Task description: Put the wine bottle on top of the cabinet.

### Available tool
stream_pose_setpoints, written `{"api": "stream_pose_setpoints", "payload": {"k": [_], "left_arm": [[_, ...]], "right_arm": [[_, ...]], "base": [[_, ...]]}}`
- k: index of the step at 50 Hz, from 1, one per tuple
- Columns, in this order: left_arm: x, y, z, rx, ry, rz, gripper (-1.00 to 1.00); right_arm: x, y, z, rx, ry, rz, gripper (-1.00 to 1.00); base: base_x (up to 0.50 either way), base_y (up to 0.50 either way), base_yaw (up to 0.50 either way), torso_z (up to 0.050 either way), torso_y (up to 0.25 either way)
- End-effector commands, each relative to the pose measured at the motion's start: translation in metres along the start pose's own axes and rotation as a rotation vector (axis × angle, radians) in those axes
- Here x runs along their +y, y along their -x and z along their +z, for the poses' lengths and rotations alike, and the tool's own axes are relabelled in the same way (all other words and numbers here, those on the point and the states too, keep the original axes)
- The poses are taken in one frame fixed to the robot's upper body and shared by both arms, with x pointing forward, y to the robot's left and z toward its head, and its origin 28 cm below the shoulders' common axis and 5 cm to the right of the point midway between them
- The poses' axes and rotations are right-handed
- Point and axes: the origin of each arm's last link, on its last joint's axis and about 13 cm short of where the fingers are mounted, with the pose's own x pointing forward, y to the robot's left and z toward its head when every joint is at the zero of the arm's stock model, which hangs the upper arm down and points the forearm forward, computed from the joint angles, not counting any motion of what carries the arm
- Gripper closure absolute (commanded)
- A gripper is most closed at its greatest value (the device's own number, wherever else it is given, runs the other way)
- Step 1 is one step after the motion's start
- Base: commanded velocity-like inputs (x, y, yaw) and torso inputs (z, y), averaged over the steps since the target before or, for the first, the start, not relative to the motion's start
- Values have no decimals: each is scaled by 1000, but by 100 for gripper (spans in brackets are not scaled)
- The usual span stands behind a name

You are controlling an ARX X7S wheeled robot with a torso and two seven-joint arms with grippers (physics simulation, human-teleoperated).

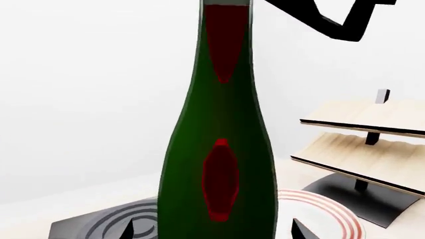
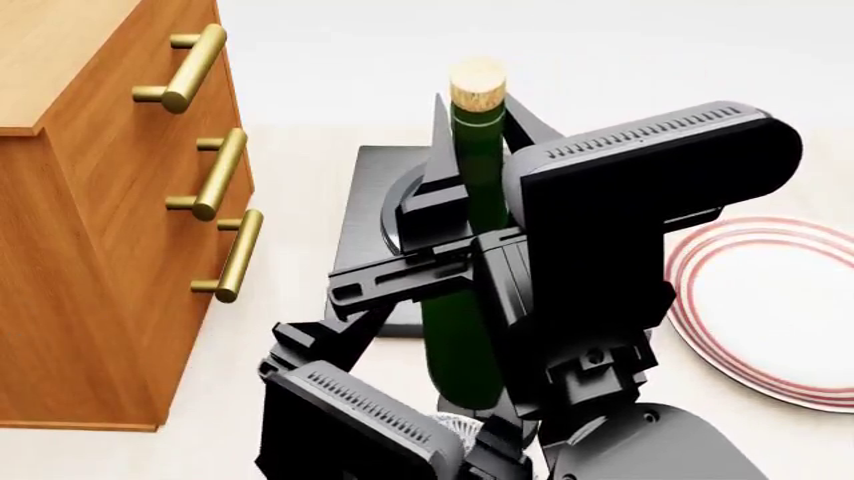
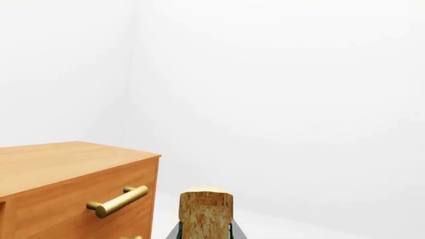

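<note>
wine bottle (image 2: 467,300) upright, off the surface, just right of cabinet (image 2: 94,250) | right gripper (image 2: 467,235) jaws clamped on its neck | left gripper (image 1: 212,231) jaws flank its base, contact unclear | remaining: lift above cabinet top, set down, release

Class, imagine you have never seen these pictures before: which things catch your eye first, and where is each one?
First comes the wine bottle, dark green with a tan cork, standing upright in the middle with the robot's black arms wrapped around it. To its left stands the cabinet, orange-brown with three brass bar handles. To the right lies a white plate with red rings around its rim.
</note>
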Motion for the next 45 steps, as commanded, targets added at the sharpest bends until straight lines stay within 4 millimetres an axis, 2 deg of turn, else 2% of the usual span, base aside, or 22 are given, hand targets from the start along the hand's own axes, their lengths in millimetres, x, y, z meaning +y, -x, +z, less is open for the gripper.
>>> {"api": "stream_pose_setpoints", "payload": {"k": [1,27,28,45], "left_arm": [[4,-12,-1,-8,6,-7,-100],[4,-16,-5,6,-2,-10,-100],[5,-16,-6,7,-3,-3,100],[3,-13,-9,11,1,10,100]], "right_arm": [[-4,-2,6,-42,8,-24,100],[-4,0,5,-39,5,-28,100],[-4,0,5,-39,4,-28,100],[-4,0,4,-38,-5,-32,100]], "base": [[0,0,0,0,0],[0,0,0,0,0],[0,0,0,0,10],[0,0,0,0,1]]}}
